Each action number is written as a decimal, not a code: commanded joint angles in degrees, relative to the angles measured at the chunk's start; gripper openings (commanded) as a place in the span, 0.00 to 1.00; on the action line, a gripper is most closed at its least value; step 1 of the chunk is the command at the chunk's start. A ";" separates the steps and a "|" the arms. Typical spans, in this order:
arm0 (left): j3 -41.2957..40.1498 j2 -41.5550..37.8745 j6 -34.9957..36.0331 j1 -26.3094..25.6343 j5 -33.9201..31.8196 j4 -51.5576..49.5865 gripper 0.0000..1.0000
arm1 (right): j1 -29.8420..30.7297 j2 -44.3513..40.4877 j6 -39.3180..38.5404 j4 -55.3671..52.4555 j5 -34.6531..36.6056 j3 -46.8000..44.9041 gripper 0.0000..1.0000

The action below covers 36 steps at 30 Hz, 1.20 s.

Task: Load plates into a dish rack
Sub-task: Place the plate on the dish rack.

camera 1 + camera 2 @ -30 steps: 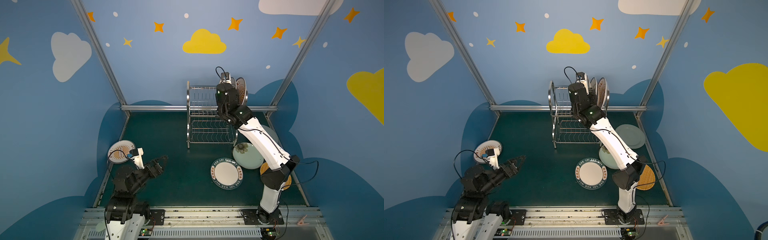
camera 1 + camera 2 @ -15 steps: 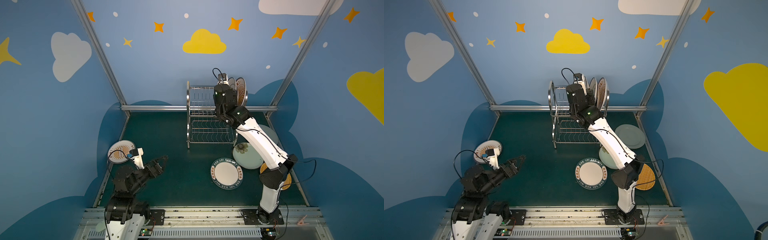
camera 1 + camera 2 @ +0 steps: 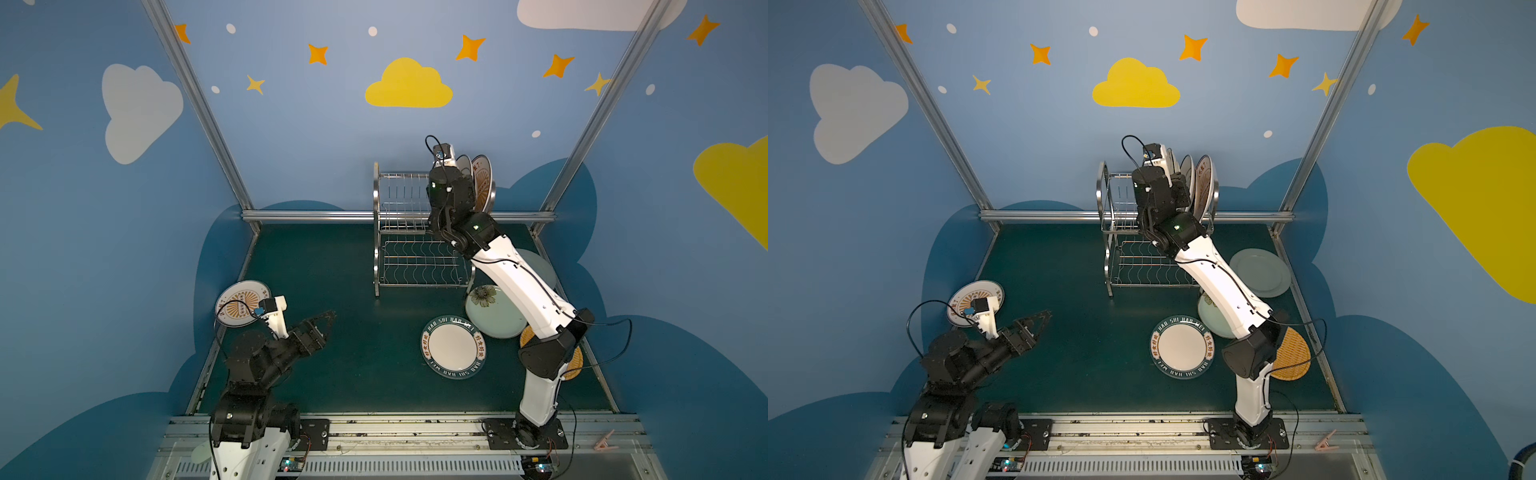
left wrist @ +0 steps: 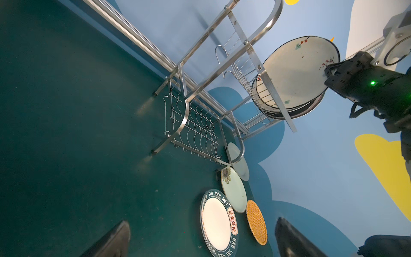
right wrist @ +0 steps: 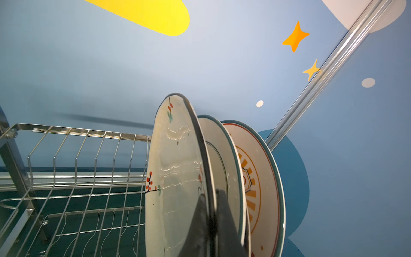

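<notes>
Right tool (image 5: 211, 195) is clamped narrow on the rim of the berry plate (image 5: 175, 166). One finger lies on its face and the other sits in the slim gap to the ringed plate (image 5: 224, 169) behind it. The berry plate stands on edge on the upper shelf of the rack (image 3: 405, 249). It is third in from the rack's end nearest the right arm, after the ringed plate and a sunburst plate (image 5: 255, 189), and the three stand close together. Whether its lower edge sits in a slot cannot be told. From its face to the rack's other end frame the upper wire slots are open, and the lower shelf's wavy wires are bare.

Left tool (image 3: 326, 322) is spread wide and holds nothing. It is above the table (image 3: 332, 270), well in front of the rack, with broad bare table between them. A second sunburst plate (image 3: 239, 307) lies by that arm at the table's edge, well apart from the rack.

Before the rack's loaded end lie a lettered plate (image 3: 453, 347) and a flower plate (image 3: 492, 311), their rims meeting, and a woven plate (image 3: 1291, 353). A plain green plate (image 3: 1260, 272) lies beside the rack's end frame, near the table's edge.
</notes>
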 commanded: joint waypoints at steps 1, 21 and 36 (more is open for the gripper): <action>-0.19 -0.65 0.24 0.16 0.44 1.38 1.00 | 0.17 -0.19 1.16 4.87 2.21 2.67 0.00; -0.19 -0.97 0.22 0.13 0.36 1.28 1.00 | 0.26 0.87 3.11 1.70 2.40 1.42 0.00; -0.19 -0.97 0.21 0.17 0.31 1.27 1.00 | -0.37 -1.77 8.33 -4.99 0.07 -2.62 0.00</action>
